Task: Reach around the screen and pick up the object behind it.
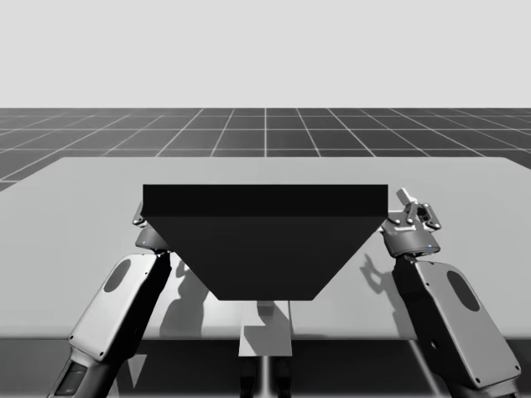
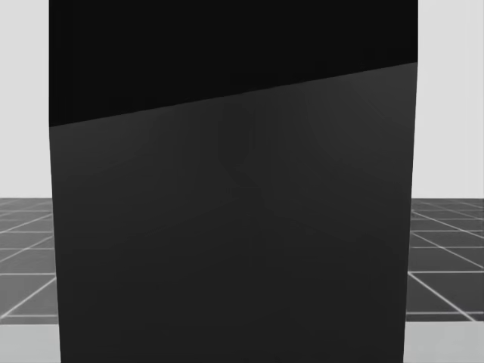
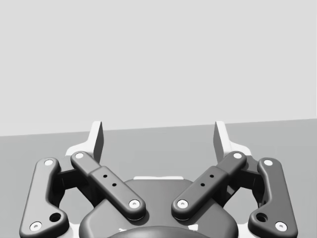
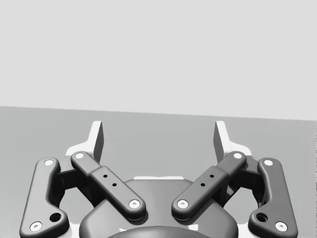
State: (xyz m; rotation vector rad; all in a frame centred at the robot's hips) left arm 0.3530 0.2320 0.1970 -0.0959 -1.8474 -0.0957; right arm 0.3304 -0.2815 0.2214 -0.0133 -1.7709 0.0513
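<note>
My left gripper [image 3: 158, 135] and right gripper [image 4: 158, 135] both stand spread and empty, flanking the screen [image 1: 265, 240]. The object stays hidden beyond it, inward of each hand. I cannot tell which arm is nearer

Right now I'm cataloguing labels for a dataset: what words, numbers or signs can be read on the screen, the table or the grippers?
None. The dark screen, the grey table, my left gripper and my right gripper carry no words, numbers or signs.
</note>
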